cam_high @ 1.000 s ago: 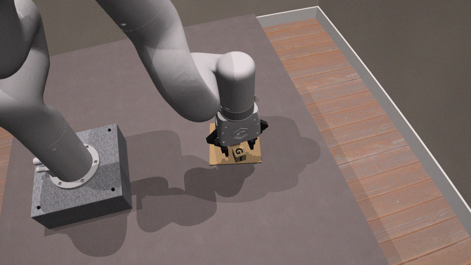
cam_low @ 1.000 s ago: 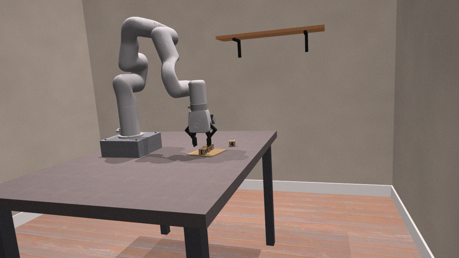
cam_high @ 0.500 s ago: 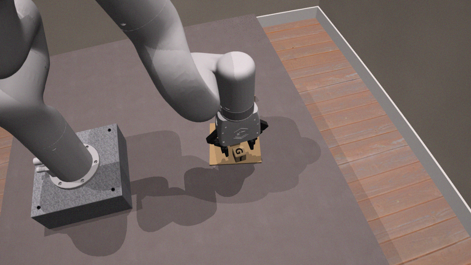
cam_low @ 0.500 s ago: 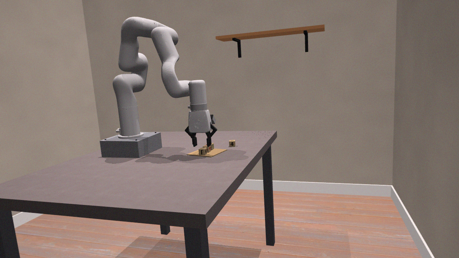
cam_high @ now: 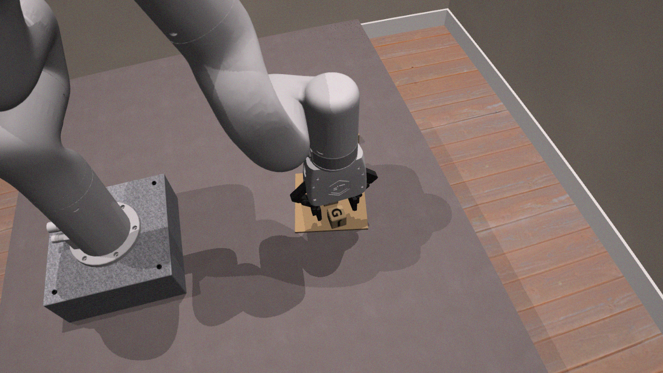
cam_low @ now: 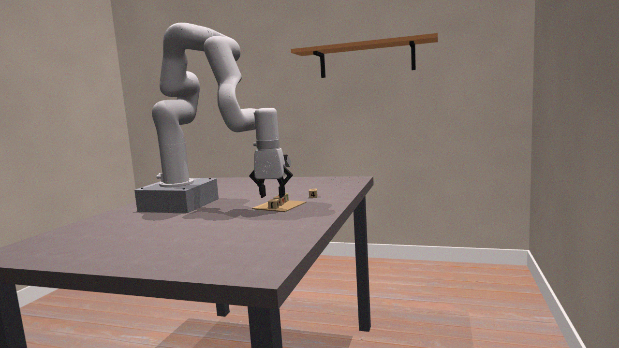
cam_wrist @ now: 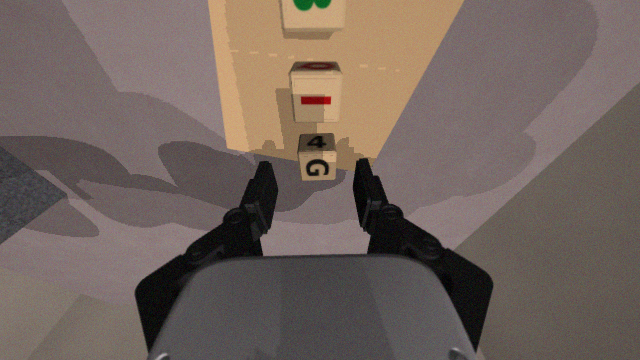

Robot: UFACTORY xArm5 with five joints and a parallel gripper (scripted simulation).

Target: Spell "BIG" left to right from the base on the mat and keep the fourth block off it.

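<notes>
1. Top: the gripper has its fingers spread, nothing pinched. G sits on the mat, near its edge, showing between the fingertips. A sliver of the spare peeks past the wrist; I is mostly hidden

2. Exterior: the fingertips hang above the blocks, so G lies below the tool. Straight up looks the right way out, I judge; sideways travel this low could clip a block. The spare stands off the mat, on the table, a 4 on its side

3. Wrist: the row's long axis runs up the view, across the line from the base. From the base it seems to read B, I, G, though B is cropped. A finger stands either side of G, with gaps. The word looks set, leaving only the retreat

4. Count: four blocks, three on the mat and one off; one mat, one arm, so no choice of hand

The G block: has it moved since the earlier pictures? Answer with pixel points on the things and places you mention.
No. In the top view, the G block [cam_high: 336, 216] [cam_low: 272, 203] [cam_wrist: 317, 167] keeps the same spot beside the same edge of the mat [cam_high: 359, 222] [cam_low: 296, 203] [cam_wrist: 255, 100].
</notes>
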